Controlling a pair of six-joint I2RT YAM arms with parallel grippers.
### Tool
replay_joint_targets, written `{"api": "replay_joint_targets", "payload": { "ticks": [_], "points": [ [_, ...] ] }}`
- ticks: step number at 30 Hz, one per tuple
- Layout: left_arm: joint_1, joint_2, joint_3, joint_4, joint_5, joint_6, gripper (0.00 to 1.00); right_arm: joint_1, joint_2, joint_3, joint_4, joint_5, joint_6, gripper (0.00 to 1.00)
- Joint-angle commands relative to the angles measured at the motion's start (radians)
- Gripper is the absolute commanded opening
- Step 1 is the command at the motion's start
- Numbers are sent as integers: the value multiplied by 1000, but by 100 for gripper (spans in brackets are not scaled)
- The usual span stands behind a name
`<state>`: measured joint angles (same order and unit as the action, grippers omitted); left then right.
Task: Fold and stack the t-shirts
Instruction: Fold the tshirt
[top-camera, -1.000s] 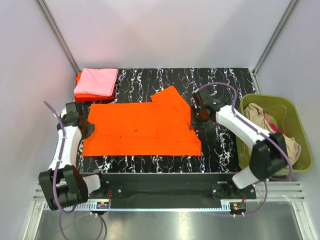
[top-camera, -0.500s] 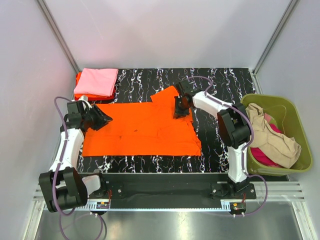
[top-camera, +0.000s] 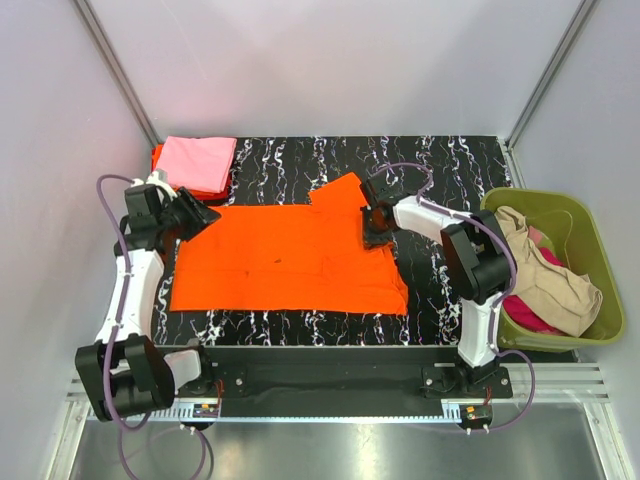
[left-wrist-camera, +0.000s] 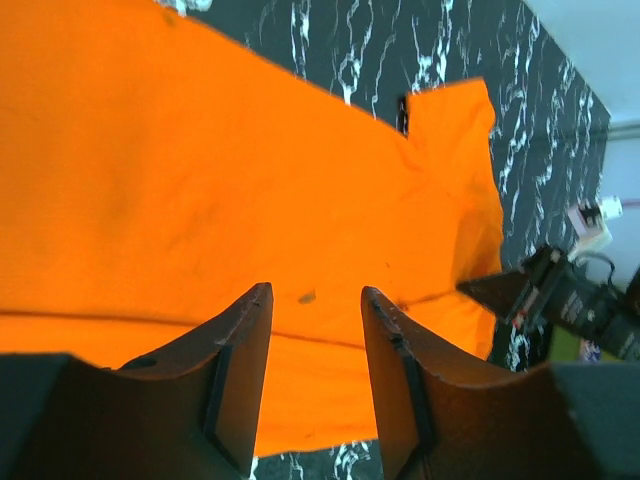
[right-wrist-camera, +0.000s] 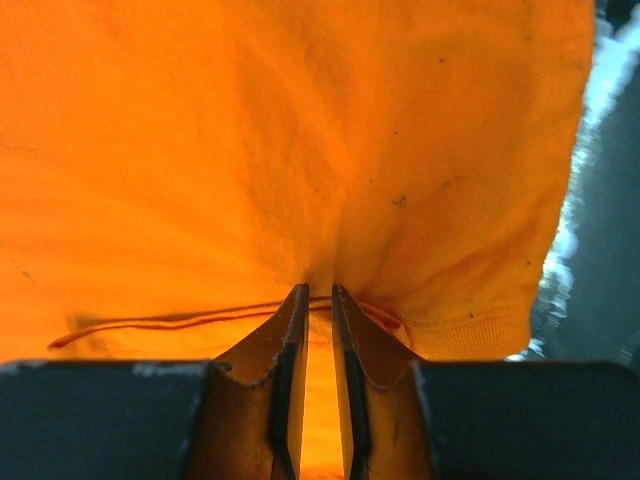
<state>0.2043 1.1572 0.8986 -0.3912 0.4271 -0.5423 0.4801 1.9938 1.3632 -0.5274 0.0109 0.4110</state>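
right end effector (right-wrist-camera: 317, 292) nipped the orange t-shirt (top-camera: 280, 255) | left end effector (left-wrist-camera: 315, 292) hung half-open, empty | risk: one-sided pull might've skewed it

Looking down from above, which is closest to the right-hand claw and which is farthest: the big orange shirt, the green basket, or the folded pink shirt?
From the right gripper, in the top view:
1. orange t-shirt: right under the gripper, with its cloth pinched between the fingers.
2. green basket: off to the right, beside the table.
3. pink t-shirt: folded in the far left corner, across the whole table.
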Motion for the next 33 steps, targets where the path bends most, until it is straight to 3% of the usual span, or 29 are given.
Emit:
{"api": "replay_joint_targets", "payload": {
  "ticks": [1,3,11,16,18,22,27,33],
  "points": [
    [3,31,86,28,-85,45,46,-21,-12,-82,-69,158,-77,22],
    [4,61,126,3,-148,51,46,-32,-32,-104,-80,201,-87,22],
    [18,196,195,44,-172,44,46,-43,-136,-98,-124,187,-115,25],
    [29,347,244,70,-209,79,44,-44,-225,32,-154,101,-121,34],
    [27,387,224,176,-167,61,44,-60,-218,103,-129,86,-120,35],
    [4,531,287,192,-149,19,42,-123,-81,235,-86,52,-101,35],
    [-34,633,401,107,-333,9,41,-184,77,453,-79,14,-97,38],
    [-37,711,442,172,-383,-27,40,-218,236,626,-74,-9,-77,39]
  ]
}}
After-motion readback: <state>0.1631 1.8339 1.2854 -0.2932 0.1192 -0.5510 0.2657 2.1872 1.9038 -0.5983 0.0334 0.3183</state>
